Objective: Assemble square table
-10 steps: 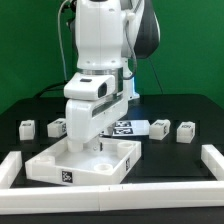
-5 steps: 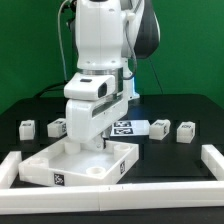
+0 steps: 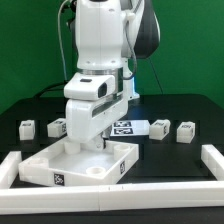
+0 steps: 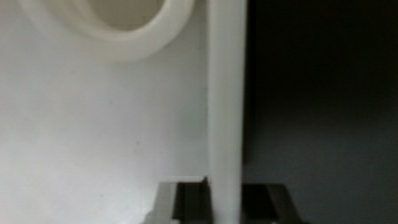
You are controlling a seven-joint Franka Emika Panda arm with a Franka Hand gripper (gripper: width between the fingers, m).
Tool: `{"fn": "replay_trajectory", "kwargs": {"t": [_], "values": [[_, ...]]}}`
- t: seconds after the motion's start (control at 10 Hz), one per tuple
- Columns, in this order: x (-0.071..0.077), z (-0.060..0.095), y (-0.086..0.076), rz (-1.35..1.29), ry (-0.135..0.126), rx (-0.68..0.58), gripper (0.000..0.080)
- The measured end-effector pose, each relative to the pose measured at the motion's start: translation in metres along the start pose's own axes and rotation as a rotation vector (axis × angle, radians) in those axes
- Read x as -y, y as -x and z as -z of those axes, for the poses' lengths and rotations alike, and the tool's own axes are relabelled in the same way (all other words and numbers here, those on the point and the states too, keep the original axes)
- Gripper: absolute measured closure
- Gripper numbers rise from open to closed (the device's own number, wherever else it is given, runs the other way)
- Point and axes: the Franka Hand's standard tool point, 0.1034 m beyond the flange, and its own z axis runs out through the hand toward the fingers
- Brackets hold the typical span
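While the jaws clamp the square panel's [image 3: 40, 166] rim, its near wall bears a black-white tag [image 3: 60, 179], too small to read.

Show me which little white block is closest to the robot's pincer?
The leg block second from the exterior view's left, beside the arm. The pincer grips the square panel; the other three blocks lie farther away.

No words, brand names or numbers legible anywhere. Only black-and-white square marker tags: one tag [image 3: 60, 179] on the front wall of the square table panel [image 3: 38, 166], one or two on each leg block [image 3: 27, 127] [image 3: 58, 127] [image 3: 160, 127] [image 3: 186, 130], several on the marker board [image 3: 128, 127]. Patterns too small to decode. Wrist view without any print.
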Motion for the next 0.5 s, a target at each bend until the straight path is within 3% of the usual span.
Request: {"fn": "replay_trajectory", "kwargs": {"t": [0.3,0.5], "values": [[-0.001,0.002,-0.007,0.213,0.007,-0.006,0.0745],[0.004,0.004,-0.025,0.316,0.052,-0.022,0.0745]]}}
